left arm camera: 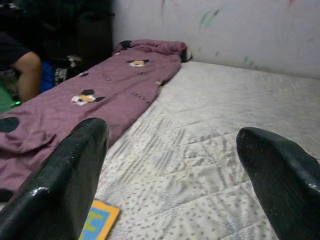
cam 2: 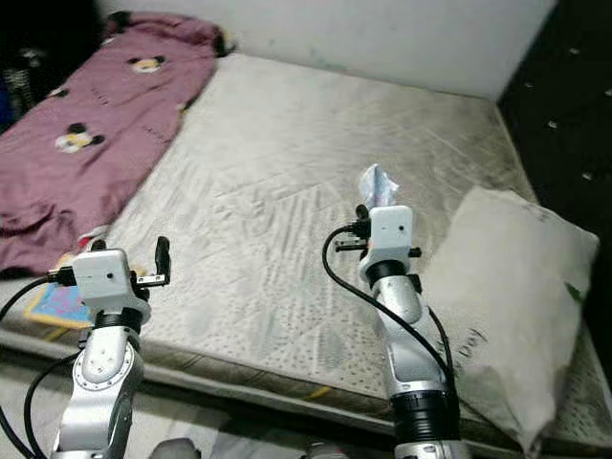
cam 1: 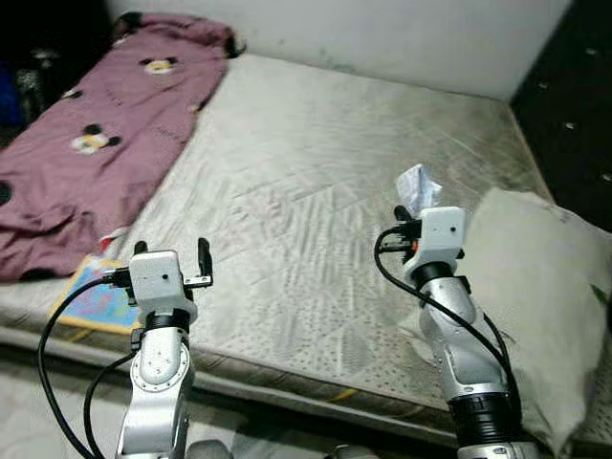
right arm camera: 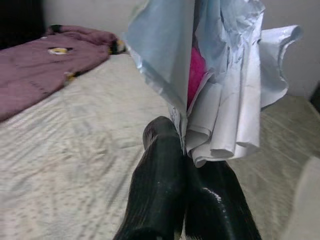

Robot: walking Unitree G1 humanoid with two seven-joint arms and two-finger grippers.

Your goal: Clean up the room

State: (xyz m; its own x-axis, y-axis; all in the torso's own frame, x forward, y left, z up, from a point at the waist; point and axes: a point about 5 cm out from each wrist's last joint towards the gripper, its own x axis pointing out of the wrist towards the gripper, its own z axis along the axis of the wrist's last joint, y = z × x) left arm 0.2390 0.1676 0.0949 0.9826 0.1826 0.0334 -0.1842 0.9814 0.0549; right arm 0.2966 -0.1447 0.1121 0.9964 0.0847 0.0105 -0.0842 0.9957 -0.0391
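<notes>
- You saw the mattress (cam 1: 316, 182) as the landmark; it was bare, grey and quilted, and lay along a pale wall.
- The right gripper (right arm camera: 185, 155) was raised above the right part of the mattress, with both black fingers pressed together on a crumpled wrapper (cam 1: 419, 187).
- The wrapper was pale blue-white paper or foil with a pink patch inside. It stood upright from the fingertips, its long axis roughly vertical, with the loose end fanned upward. You could read no writing on it.
- The left gripper (cam 1: 174, 260) was held above the near left edge of the mattress. Its fingers (left arm camera: 65, 185) were spread wide apart with nothing between them.
- A mauve blanket (cam 1: 105, 134) with cartoon mouse prints lay along the left side of the mattress.
- A flat colourful book (cam 1: 96, 304) lay at the near left corner of the mattress, beside the blanket. Its lettering was too blurred to read.
- A grey pillow (cam 1: 540, 306) rested on the right edge of the mattress, just beside the right arm.
- A person's leg (left arm camera: 27, 70) showed beyond the left side of the mattress.
</notes>
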